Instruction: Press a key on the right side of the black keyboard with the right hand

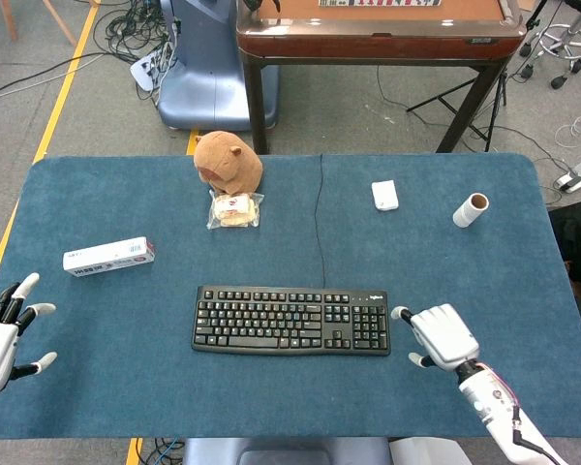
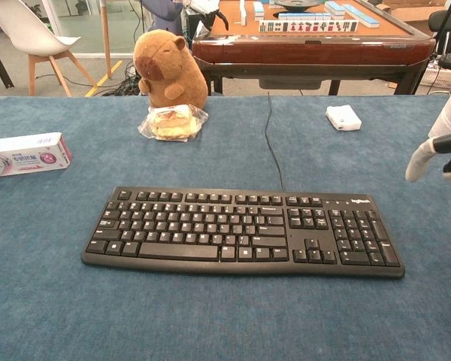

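The black keyboard lies in the middle of the blue table, and the chest view shows its number pad uncovered at the right end. My right hand hovers just past the keyboard's right edge, off the keys and holding nothing. One fingertip points toward the keyboard. In the chest view only a fingertip of the right hand shows at the right border, raised above the table. My left hand is at the table's left edge with its fingers spread and nothing in it.
A capybara plush and a wrapped bun sit behind the keyboard. The keyboard's cable runs to the far edge. A toothpaste box lies at the left. A small white box and a paper roll lie at the back right.
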{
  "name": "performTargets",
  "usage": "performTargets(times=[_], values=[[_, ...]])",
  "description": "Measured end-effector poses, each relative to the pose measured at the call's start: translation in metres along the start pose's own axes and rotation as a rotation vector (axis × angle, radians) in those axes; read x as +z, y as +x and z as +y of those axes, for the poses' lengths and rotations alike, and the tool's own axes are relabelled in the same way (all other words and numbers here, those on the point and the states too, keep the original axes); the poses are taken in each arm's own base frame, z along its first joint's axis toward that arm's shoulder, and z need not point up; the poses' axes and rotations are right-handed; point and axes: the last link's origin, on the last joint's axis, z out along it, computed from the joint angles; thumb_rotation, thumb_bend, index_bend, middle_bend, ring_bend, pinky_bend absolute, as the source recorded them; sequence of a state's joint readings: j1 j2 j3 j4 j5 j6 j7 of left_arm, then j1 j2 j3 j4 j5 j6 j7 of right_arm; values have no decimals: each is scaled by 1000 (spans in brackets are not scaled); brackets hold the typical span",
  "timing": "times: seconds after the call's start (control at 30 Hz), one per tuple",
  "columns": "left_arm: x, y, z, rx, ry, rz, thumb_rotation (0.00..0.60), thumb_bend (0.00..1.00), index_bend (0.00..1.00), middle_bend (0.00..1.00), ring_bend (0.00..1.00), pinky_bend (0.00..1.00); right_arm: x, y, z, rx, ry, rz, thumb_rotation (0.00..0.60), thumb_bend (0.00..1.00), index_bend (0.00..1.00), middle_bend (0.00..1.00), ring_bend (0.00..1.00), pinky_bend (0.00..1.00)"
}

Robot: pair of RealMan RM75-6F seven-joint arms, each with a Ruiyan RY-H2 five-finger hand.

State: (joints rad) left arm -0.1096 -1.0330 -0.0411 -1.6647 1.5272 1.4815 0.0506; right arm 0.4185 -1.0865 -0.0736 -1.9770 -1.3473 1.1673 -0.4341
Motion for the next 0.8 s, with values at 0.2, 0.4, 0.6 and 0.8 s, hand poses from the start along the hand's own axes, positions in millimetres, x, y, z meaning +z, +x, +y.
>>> performTargets(times=[0.2,0.4,0.6,0.8], values=[[2,3,9,5,-20,10,600,32,340,1,0,202,-20,16,17,-10,-31,96,600,110,340,433,327,473],[-1,6,19,19,-37,12,600,32,340,3,0,201,-48,30,35,0,-62,201,600,108,349,432,327,472],[-5,10,22,18,-30,16,600,32,340,7,0,201,-70,35,47,10,-86,238,600,108,361,432,327,472],[-7,7,23,21,-27,6,600,32,340,8,0,201,-78,36,54,16,-98,241,600,108,361,433,327,472]])
